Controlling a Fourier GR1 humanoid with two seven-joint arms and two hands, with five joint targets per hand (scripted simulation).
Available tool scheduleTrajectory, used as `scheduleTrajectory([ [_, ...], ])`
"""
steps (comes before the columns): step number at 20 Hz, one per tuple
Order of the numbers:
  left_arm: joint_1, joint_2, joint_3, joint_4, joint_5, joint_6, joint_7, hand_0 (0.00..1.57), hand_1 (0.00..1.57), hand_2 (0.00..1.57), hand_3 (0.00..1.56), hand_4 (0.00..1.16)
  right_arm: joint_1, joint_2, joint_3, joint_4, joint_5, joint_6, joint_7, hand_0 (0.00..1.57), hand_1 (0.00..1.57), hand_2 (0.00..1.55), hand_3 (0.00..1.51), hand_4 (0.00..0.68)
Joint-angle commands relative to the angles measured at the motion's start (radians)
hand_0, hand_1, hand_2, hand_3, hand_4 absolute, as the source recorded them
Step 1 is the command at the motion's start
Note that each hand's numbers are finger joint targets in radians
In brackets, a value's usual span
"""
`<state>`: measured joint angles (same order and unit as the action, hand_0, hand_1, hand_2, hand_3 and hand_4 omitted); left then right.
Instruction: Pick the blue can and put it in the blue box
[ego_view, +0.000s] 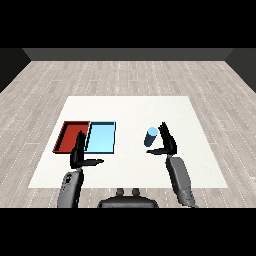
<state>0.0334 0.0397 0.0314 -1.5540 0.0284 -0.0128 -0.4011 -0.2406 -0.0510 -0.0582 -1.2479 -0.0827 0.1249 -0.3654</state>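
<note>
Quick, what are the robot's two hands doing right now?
Left hand: open, holding nothing, near the trays.
Right hand: open beside the blue can, not curled round it.

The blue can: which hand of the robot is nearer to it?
Right. The right hand is right beside the blue can, open but not around it. The left hand is far off, in front of the red tray and blue tray.

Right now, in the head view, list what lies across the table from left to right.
red tray → left hand → light blue tray → blue can → right hand, open beside the can, not curled round it.
</note>
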Motion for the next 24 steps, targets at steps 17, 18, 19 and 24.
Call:
scheduleTrajectory([
  [17,-0.003,0.006,0.02,-0.012,0.019,-0.009,0.025,0.0,0.0,0.0,0.0,0.0,-0.161,-0.055,-0.101,0.364,-0.039,0.022,-0.055,0.0,0.0,0.0,0.0,0.0],
  [18,0.002,-0.013,-0.013,-0.044,-0.006,0.013,0.054,0.0,0.0,0.0,0.0,0.0,-0.2,-0.058,-0.127,0.437,-0.045,0.014,-0.095,0.0,0.0,0.0,0.0,0.0],
  [19,-0.018,0.012,0.034,-0.005,0.016,0.002,0.038,0.0,0.0,0.0,0.0,0.0,-0.164,-0.01,-0.082,0.354,-0.031,-0.033,-0.051,0.0,0.0,0.0,0.0,0.0],
  [24,-0.034,0.018,0.024,0.005,-0.023,0.017,0.024,0.0,0.0,0.0,0.0,0.0,-0.247,-0.026,-0.104,0.433,-0.038,-0.057,-0.016,0.0,0.0,0.0,0.0,0.0],
])
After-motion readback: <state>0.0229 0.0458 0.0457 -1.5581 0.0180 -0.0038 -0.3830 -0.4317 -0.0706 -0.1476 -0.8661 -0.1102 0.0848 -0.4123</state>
